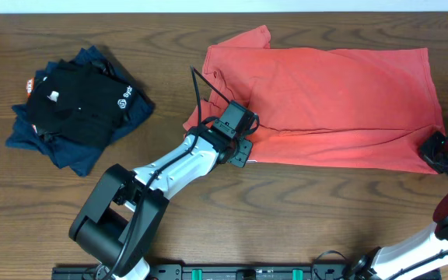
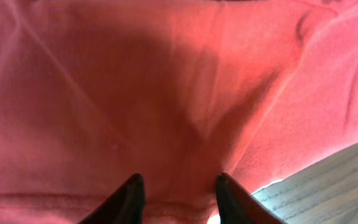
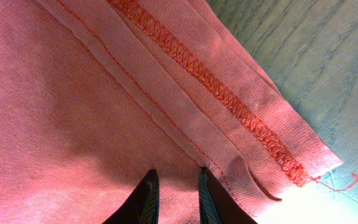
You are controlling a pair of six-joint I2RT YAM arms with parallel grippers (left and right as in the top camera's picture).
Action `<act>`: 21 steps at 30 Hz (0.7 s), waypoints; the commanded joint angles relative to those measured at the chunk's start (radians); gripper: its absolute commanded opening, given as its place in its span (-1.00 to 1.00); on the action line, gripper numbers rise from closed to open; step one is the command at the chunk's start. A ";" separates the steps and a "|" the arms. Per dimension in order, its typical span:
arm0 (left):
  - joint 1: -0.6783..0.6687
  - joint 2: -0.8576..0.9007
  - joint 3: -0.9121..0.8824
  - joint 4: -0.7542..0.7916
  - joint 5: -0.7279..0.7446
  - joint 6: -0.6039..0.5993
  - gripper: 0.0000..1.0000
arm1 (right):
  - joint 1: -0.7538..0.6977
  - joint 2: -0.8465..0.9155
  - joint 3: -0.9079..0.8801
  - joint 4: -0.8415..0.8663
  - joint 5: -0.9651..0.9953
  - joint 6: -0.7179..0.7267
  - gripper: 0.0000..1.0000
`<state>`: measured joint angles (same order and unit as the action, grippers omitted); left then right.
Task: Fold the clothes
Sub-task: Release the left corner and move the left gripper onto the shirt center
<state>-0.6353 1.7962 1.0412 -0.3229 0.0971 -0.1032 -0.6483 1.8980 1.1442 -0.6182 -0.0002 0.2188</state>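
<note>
The left end effector (image 2: pixel 179 200) is seen part open just above a raised ridge of the T-shirt (image 1: pixel 325 85). Cloth fills the gap between its two fingers, and creases fan up and away from the fingertips. In the overhead view that spot is on the near long edge of the garment, toward the collar-and-sleeve end. It looks chosen so that one end of the edge can be lifted.

The right end effector (image 3: pixel 174 194) is drawn almost together, with its fingers still a little apart over the fabric just inside the stitched hem (image 3: pixel 229 106). The free corner of the hem and a loose thread lie just beyond it, over bare wood. That spot is at the opposite, bottom-hem end of the same near edge. The two spots appear paired so the whole edge can be carried as one line instead of sagging in the middle.

Outward from both end effectors, the coral-red garment is spread flat lengthwise across the far half of the bench (image 1: pixel 325 225). Its plain side is up and its sleeve end is toward the left. It lies directly under and ahead of both end effectors, stretching away from them toward the far side.

Well apart, at the left end, a black shirt (image 1: pixel 64 105) is piled on navy garments (image 1: pixel 72 159), untouched by either arm. The next fold is judged to be across the width, not yet begun.
</note>
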 commanded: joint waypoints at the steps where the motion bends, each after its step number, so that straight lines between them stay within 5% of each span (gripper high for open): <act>1: -0.006 0.002 0.003 -0.023 -0.018 0.005 -0.14 | 0.008 0.002 -0.007 0.003 -0.008 -0.006 -0.59; 16: -0.027 0.039 0.002 -0.028 -0.020 0.006 -0.14 | 0.008 0.002 -0.007 0.006 -0.008 -0.007 -0.59; 17: -0.027 0.039 0.002 -0.023 -0.020 0.006 -0.25 | 0.008 0.002 -0.007 0.006 -0.008 -0.006 -0.59; 19: -0.027 0.038 0.003 0.001 -0.020 0.006 -0.78 | 0.008 0.002 -0.007 0.006 -0.008 -0.006 -0.59; 21: -0.027 0.038 0.005 0.023 -0.020 0.006 -0.88 | 0.008 0.002 -0.007 0.006 -0.008 -0.007 -0.59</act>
<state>-0.6628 1.8294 1.0412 -0.3157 0.0940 -0.1032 -0.6483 1.8980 1.1442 -0.6155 -0.0006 0.2184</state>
